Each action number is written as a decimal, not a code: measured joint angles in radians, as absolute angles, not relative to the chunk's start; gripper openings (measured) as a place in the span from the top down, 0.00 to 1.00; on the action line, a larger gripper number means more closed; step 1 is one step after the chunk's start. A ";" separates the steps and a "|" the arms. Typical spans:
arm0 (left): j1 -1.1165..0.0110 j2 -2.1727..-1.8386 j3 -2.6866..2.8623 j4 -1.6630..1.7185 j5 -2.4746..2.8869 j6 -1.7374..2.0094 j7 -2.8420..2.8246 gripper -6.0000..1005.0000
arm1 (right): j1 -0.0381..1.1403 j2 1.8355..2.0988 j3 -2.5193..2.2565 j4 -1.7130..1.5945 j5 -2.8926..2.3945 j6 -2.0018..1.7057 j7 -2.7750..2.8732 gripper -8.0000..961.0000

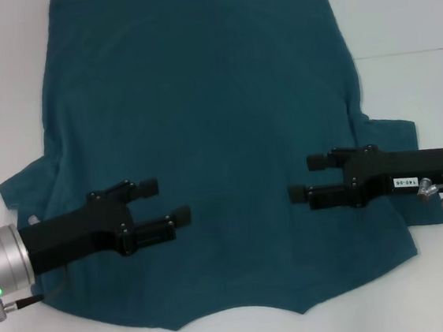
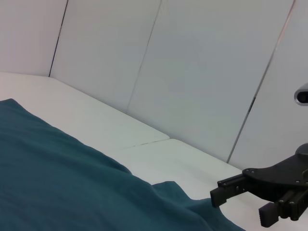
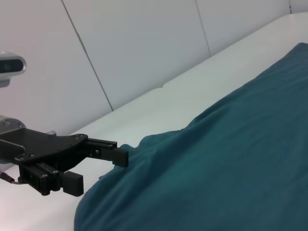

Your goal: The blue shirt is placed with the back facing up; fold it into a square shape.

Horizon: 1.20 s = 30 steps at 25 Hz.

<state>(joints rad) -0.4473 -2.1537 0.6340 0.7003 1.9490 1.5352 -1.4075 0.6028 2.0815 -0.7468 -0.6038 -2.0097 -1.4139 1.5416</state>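
Observation:
The blue shirt (image 1: 200,113) lies spread flat on the white table (image 1: 400,20), hem at the far side and neckline notch at the near edge. A short sleeve sticks out on each side. My left gripper (image 1: 166,201) hovers open over the shirt's near left part, its fingers pointing inward. Opposite it, my right gripper (image 1: 307,177) is open over the near right part. Nothing is between either pair of fingers. The left wrist view shows the shirt (image 2: 72,183) and the right gripper (image 2: 240,207) farther off. The right wrist view shows the shirt (image 3: 216,168) and the left gripper (image 3: 98,169).
White wall panels (image 2: 192,72) stand behind the table. Bare table (image 1: 0,94) shows on both sides of the shirt. A seam (image 1: 408,53) crosses the tabletop at the right.

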 joint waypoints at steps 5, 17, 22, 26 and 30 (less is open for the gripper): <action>-0.449 -2.152 0.631 0.699 1.950 1.535 -1.404 0.11 | 0.604 2.079 -0.748 -0.604 -2.011 -1.411 1.544 0.05; -0.452 -2.152 0.626 0.701 1.945 1.532 -1.419 0.11 | 0.606 2.077 -0.742 -0.606 -2.005 -1.409 1.545 0.05; -0.445 -2.154 0.575 0.702 1.945 1.437 -1.487 0.12 | 0.606 2.081 -0.739 -0.605 -2.003 -1.410 1.545 0.05; -0.438 -2.157 0.511 0.700 1.943 1.346 -1.548 0.12 | 0.609 2.083 -0.738 -0.601 -1.995 -1.410 1.545 0.05; -0.434 -2.154 0.459 0.695 1.942 1.299 -1.586 0.12 | 0.613 2.085 -0.738 -0.596 -1.987 -1.410 1.545 0.05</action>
<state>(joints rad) -0.4343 -2.1538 0.4591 0.6955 1.9424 1.2987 -1.5864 0.6129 2.0852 -0.7378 -0.5955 -1.9871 -1.4097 1.5454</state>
